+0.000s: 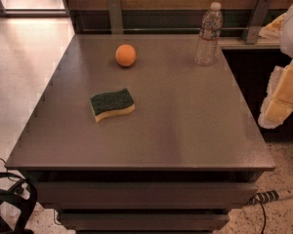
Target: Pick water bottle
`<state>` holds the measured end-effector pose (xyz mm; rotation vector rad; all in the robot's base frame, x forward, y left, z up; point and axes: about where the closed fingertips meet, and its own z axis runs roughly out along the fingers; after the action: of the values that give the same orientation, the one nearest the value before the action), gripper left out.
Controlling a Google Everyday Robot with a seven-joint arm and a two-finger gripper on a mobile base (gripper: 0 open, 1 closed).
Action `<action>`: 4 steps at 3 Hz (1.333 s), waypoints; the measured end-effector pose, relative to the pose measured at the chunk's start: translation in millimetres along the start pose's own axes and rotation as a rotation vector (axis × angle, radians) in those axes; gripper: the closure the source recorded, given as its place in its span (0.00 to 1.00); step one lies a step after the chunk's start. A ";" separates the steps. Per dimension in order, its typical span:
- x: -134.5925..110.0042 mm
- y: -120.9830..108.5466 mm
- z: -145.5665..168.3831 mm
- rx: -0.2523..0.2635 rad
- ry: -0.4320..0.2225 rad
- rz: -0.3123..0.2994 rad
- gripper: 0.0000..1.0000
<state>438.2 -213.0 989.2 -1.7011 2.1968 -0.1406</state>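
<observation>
Scene, single camera view looking down on the counter from its front.

- Counter [185, 126]: grey, flat top; two stepped tiers are seen under its front edge.
- Water bottle [208, 35]: stood upright on the far right part of the counter, near the back edge. Clear crinkled body, white cap on, thin label band around the upper part. It is touched by nothing.
- Orange ball [125, 55]: placed on the far part of the counter, left of centre, well apart from the bottle. It is shorter than the bottle.
- Sponge [112, 104]: laid flat nearer the front, left of centre, green scouring face up over a yellow base. It is located in front of the ball and slightly to its left, not touching it.
- Gripper [282, 99]: seen at the right edge of the view as white and pale yellow shapes, held off the right side of the counter, beyond its edge. It is positioned nearer the camera than the bottle and well apart from it. Whether it is open or closed cannot be told from this view.
- Floor: a power strip [274, 196] with its cable is noted at lower right, on speckled flooring.
- Behind the counter: a metal rail [161, 30] on brackets is mounted below a wood panel.
</observation>
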 end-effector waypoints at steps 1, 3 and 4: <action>0.0 0.0 0.0 0.000 0.000 0.000 0.00; 18.3 -110.1 27.5 0.073 -0.302 0.253 0.00; 31.9 -144.2 34.6 0.140 -0.470 0.363 0.00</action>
<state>575.4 -277.8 992.2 -1.0977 2.0330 0.1773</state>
